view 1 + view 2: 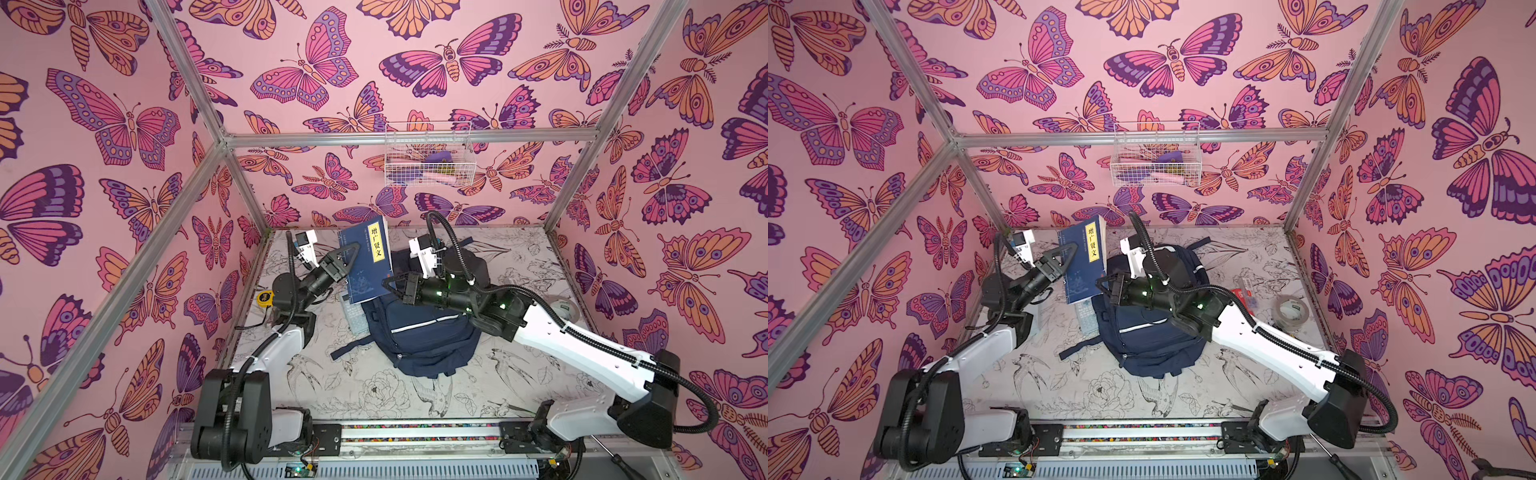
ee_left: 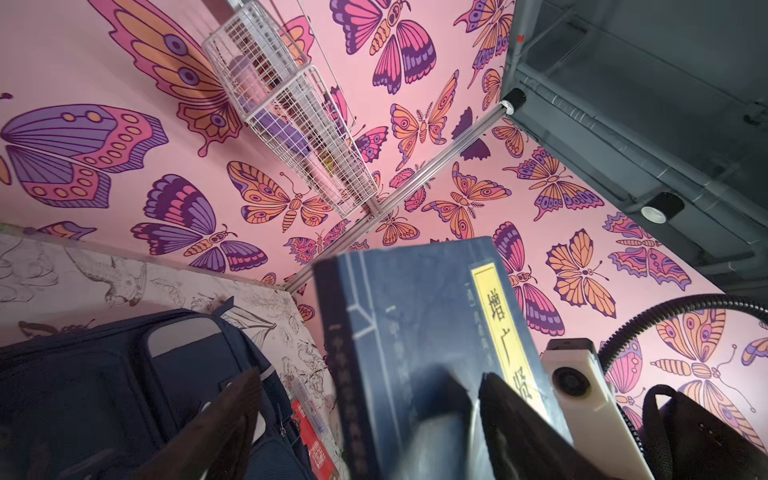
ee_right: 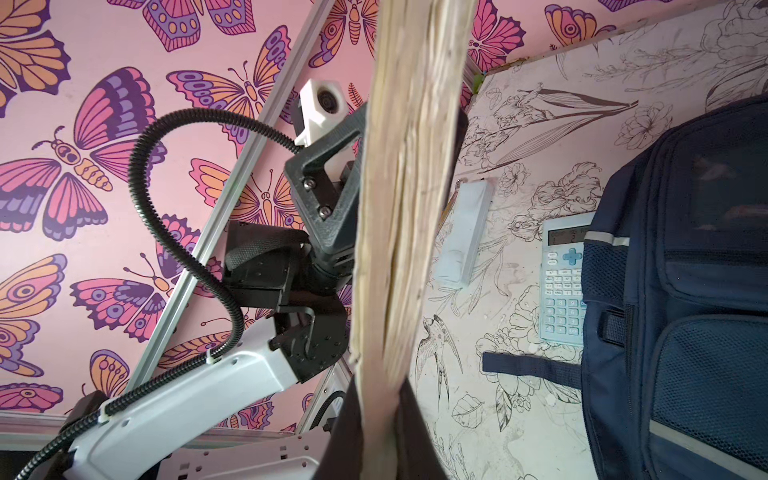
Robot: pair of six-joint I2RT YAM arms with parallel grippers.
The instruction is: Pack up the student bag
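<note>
Pinching the lower corner of the navy book (image 1: 365, 266) by its page edge, the right gripper (image 1: 392, 287) is clamped hard. In the right wrist view its dark fingers (image 3: 417, 449) press against both covers with the yellowed pages between them. Opposite, the left gripper (image 1: 351, 262) stands spread wide at the book's spine side; its triangular fingers (image 3: 328, 232) flank the covers, and the left wrist view shows clear gaps on either side, so it grips nothing. Between the two arms the book hangs upright in the air, leaning a little, its yellow label with dark characters showing in both top views. Below and just right of it the student bag (image 1: 424, 336) lies flat near the middle of the table (image 1: 374, 390), front pockets and thin white stripe up, one strap trailing out toward the left arm's side, the right arm reaching over it. A pale blue calculator (image 3: 561, 282) rests on the table just beside the bag, under the raised book. Farther left a yellow tape measure (image 1: 264, 298) sits by the left arm, a roll of tape (image 1: 1292, 309) lies well to the right, and a white wire basket (image 1: 428, 153) hangs on the butterfly-papered back wall
</note>
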